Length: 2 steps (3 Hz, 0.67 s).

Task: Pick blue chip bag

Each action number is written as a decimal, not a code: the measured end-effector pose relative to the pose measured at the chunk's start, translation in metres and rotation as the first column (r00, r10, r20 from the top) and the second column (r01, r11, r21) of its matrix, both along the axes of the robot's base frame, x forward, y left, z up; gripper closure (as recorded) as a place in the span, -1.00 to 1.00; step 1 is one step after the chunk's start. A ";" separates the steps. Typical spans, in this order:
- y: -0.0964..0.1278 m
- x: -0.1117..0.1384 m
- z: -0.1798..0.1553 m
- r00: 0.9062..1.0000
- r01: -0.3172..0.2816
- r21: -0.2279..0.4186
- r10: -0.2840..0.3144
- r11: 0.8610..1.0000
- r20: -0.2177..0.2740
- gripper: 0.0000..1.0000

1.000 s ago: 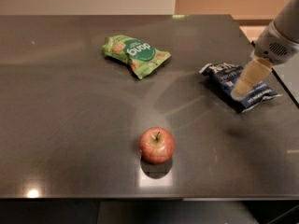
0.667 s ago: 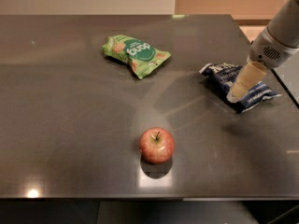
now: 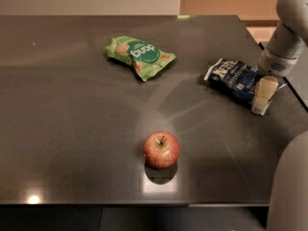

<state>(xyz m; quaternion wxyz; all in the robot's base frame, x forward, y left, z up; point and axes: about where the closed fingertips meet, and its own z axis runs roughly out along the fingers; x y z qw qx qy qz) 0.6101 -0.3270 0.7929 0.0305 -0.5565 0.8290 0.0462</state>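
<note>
Blue bag [image 3: 233,78] lies flat on the dark table [image 3: 72,119], far right side, near the right edge, long axis running diagonally from rear-left to front-right. Gripper [image 3: 263,96] is down at the bag's front-right end, pale tip overlapping the bag's corner from this view; can't tell whether it is touching the foil or just above it. Can't tell how far the gripper is open either, nor whether it has anything pinched: the tip reads as one pale block, so not guessing. Green bag [image 3: 139,56] is well apart to the rear-left and the apple [image 3: 161,149] sits front-centre, neither in the way. Handling est.: bag looks light, crinkled foil w/ air inside, so soft and springy, prob. slick on this glossy top, contents brittle. I'd expect it to skate or pivot if pushed sideways, and w/ the table edge close on that side a shove could send it off. Best hold, in my judgement: across the bag's short width or on the flat end seam nearest the gripper, where the foil is thin and won't bulge out. Approach straight down, close gently, moderate force only. Puffed middle is poorer: may squirt out and crush chips.
</note>
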 end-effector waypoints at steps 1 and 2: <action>0.000 0.000 0.006 1.000 0.000 0.000 0.000 1.000 0.000 -0.56; 0.000 0.000 0.009 1.000 0.001 0.000 -0.001 1.000 0.000 -0.83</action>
